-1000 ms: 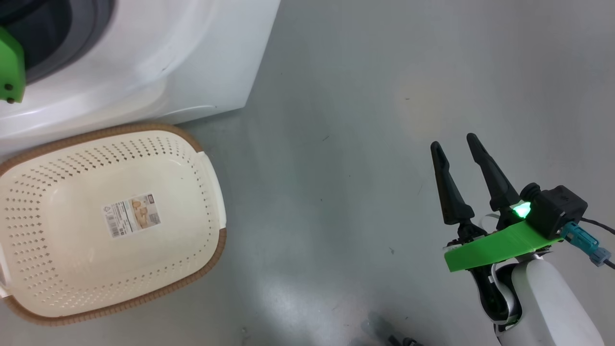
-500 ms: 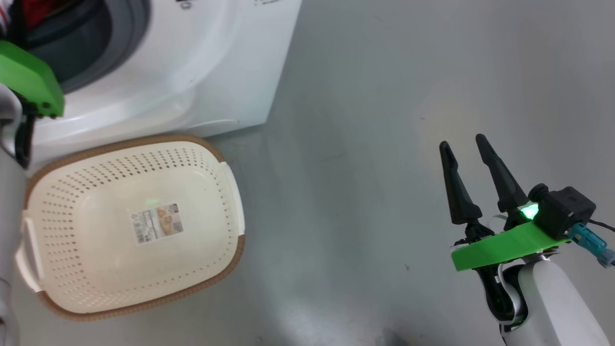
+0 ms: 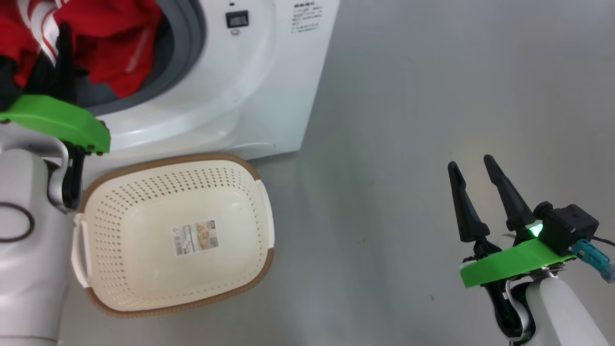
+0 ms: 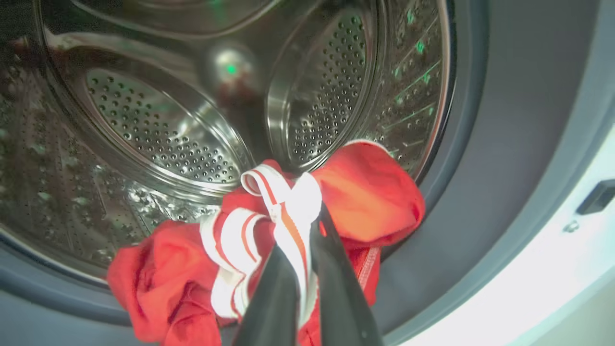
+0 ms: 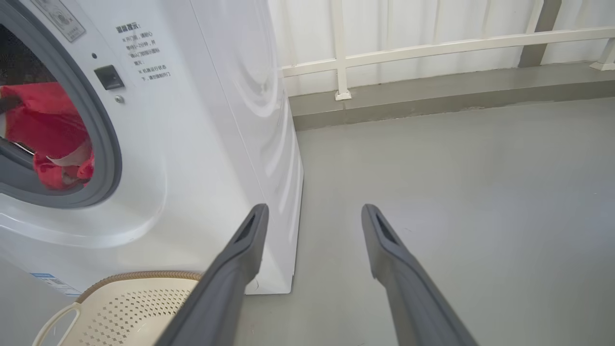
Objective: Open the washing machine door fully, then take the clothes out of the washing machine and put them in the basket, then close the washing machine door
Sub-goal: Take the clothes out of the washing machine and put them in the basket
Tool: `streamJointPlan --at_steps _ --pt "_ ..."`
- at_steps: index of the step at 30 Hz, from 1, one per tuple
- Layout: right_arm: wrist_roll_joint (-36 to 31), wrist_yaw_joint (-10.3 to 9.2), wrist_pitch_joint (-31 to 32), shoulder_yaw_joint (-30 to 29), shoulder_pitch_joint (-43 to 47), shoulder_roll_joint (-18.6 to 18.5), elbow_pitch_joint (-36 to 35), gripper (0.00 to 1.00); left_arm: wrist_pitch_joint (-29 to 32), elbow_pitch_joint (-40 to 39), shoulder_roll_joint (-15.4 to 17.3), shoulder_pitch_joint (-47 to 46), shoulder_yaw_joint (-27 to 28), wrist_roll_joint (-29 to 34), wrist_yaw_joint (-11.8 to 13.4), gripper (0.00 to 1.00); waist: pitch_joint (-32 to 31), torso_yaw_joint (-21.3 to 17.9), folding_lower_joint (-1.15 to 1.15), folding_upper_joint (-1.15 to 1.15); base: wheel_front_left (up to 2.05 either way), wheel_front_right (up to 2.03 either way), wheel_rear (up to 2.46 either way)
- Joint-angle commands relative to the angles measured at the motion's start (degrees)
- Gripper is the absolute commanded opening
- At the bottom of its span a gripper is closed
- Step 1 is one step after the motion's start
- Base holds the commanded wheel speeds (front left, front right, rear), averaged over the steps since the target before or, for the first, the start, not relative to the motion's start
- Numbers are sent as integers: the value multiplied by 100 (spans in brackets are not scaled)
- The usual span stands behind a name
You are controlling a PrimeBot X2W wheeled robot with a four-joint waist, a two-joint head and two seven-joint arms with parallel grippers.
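Clothes [image 4: 370,192] clamped by the left gripper [image 4: 302,235] should clear the gasket [image 4: 475,168] before lowering to the basket [image 3: 192,157] at about five o'clock; the right gripper [image 3: 471,163] gapes idle.

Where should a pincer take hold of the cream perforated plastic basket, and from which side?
Probably the white side handle of the cream perforated basket, from the robot's right: that thin lip juts outward, facing the open right pincer.

Grey glossy floor [image 3: 394,144]; white railing [image 5: 432,48] w/ pale wall [image 5: 408,21] behind.
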Motion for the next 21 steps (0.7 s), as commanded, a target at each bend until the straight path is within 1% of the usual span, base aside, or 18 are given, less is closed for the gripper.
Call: streamJointPlan --at_steps 1,8,21 --pt "-57 35 -37 58 101 -92 -112 100 -69 -271 214 87 220 79 -21 0 -156 132 0 0 0 0 0" --pt "-47 35 -37 -4 225 -136 -101 100 -69 -1195 -45 604 735 277 -122 0 -356 241 0 0 0 0 0" --pt "-68 35 -37 -125 362 -233 -166 100 -70 -2814 -565 1528 1180 647 -206 0 -514 464 0 0 0 0 0"
